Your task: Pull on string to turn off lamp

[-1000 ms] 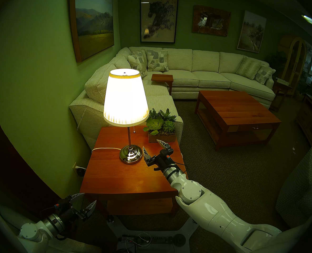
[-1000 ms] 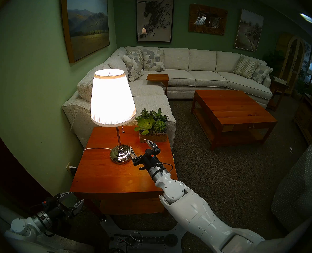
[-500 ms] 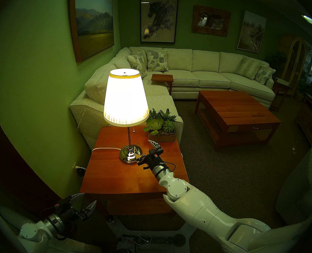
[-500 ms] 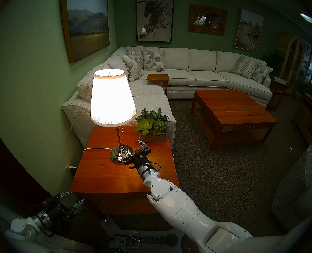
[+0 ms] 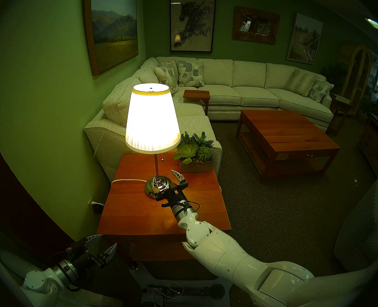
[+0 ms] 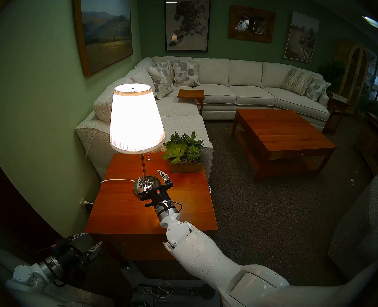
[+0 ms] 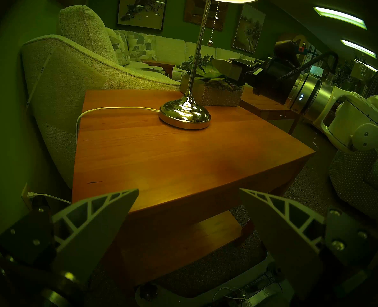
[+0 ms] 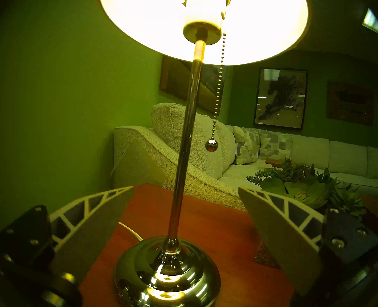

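Observation:
The lamp (image 5: 152,118) is lit, with a white shade, a thin chrome stem (image 8: 184,144) and a domed chrome base (image 8: 168,275), and stands on the wooden side table (image 5: 150,218). The pull chain (image 8: 219,89) hangs under the shade, right of the stem, and ends in a small dark knob (image 8: 211,145); it also shows in the head view (image 5: 162,158). My right gripper (image 5: 163,174) is open in front of the lamp, with the stem (image 8: 185,187) not yet between its fingers, well below the knob. My left gripper (image 5: 109,239) is open and empty off the table's front left corner.
A succulent planter (image 5: 194,158) stands at the table's back right, close to the right gripper's right finger. A white power cord (image 5: 128,180) runs left from the base to a wall outlet (image 5: 92,204). A sofa (image 5: 121,113) stands behind the table and a coffee table (image 5: 287,136) to the right.
My right arm has swung left across the table, bringing its open gripper from right of the base to in front of it. The lamp stays lit. The left arm has not moved.

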### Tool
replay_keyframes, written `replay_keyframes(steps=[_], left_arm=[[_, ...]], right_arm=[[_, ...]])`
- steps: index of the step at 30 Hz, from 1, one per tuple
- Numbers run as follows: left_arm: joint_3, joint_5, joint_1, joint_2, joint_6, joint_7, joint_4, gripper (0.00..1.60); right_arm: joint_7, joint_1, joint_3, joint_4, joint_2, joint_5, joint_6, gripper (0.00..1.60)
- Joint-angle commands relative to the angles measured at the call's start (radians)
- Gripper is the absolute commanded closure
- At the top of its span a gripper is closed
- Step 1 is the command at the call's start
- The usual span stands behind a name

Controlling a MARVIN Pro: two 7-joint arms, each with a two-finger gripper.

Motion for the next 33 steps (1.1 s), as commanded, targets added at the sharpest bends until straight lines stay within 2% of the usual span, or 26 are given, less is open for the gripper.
replay_keyframes(steps=[1,12,16,24,33], left_arm=[[-0.005,-0.003,-0.005,0.003,-0.005,-0.002,-0.015,0.00],[-0.006,-0.004,-0.003,0.002,-0.005,-0.002,-0.017,0.00],[-0.006,-0.004,-0.003,0.002,-0.005,-0.002,-0.018,0.00],[-0.006,-0.004,-0.003,0.002,-0.005,-0.002,-0.018,0.00],[-0.006,-0.004,-0.003,0.002,-0.005,-0.002,-0.017,0.00]], right_arm=[[-0.087,0.069,-0.011,0.010,-0.069,-0.061,-0.075,0.00],[-0.262,0.097,-0.044,0.100,-0.095,-0.127,-0.174,0.00],[-0.338,0.117,-0.027,0.154,-0.111,-0.157,-0.214,0.00],[-0.409,0.158,-0.030,0.214,-0.132,-0.195,-0.241,0.00],[-0.449,0.216,-0.032,0.283,-0.167,-0.227,-0.248,0.00]])
